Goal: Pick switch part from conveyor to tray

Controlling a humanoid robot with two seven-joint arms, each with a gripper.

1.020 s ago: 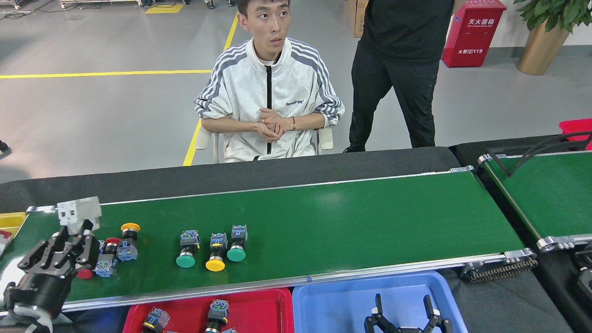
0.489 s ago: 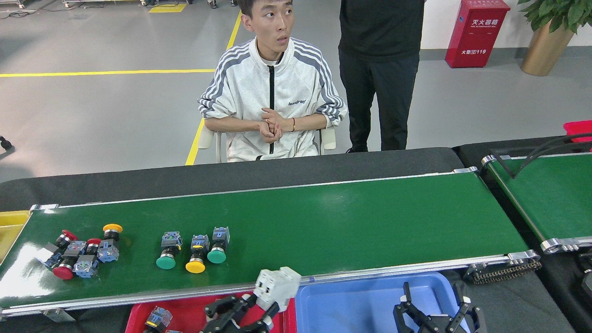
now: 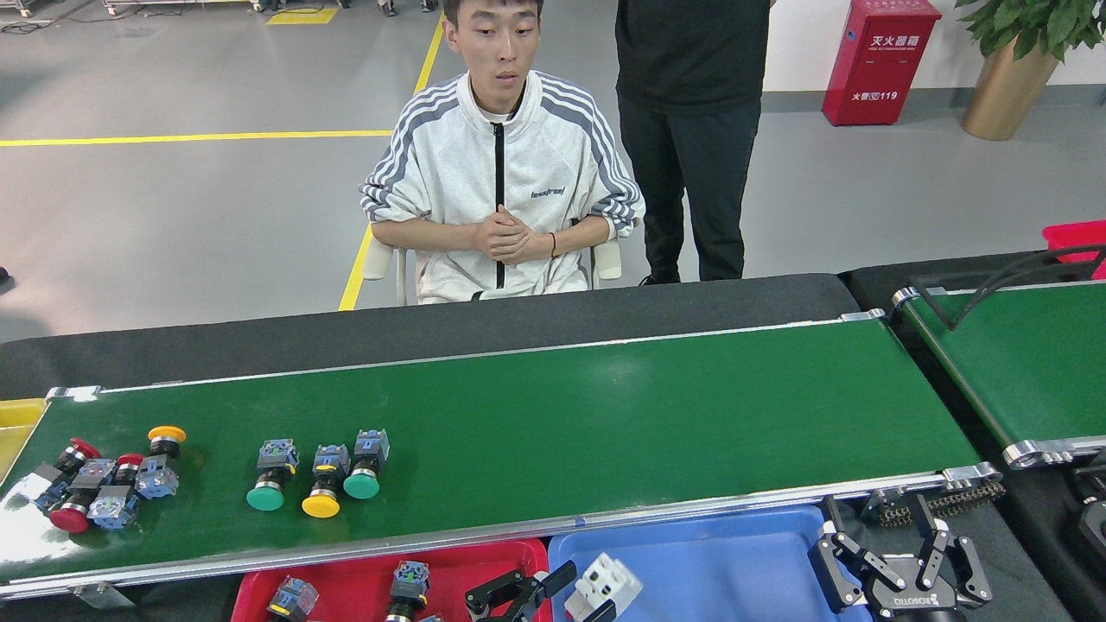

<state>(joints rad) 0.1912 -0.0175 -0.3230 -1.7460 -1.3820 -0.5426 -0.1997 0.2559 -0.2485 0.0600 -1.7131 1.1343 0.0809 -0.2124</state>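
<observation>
The conveyor (image 3: pixel 605 406) runs across the head view. On its left end lie three red-capped switch parts and a yellow-capped one (image 3: pixel 108 484). Right of them lie a green (image 3: pixel 270 475), a yellow (image 3: pixel 325 482) and a green (image 3: pixel 366 465) switch part. My left gripper (image 3: pixel 581 594) is at the bottom edge, letting go of a white switch part (image 3: pixel 607 584) over the seam between the red tray (image 3: pixel 346 570) and the blue tray (image 3: pixel 717 561). My right gripper (image 3: pixel 883 540) hangs open and empty over the blue tray's right edge.
Two switch parts (image 3: pixel 292 598) (image 3: pixel 408 584) lie in the red tray. A person (image 3: pixel 501 181) sits behind the conveyor and another stands beside. A second green belt (image 3: pixel 1028 363) angles off at right. A yellow bin (image 3: pixel 17 416) sits far left.
My left gripper carried the white part from the belt's left end down and right to the trays. The parts on the belt drifted left. My right gripper rose and moved right.
</observation>
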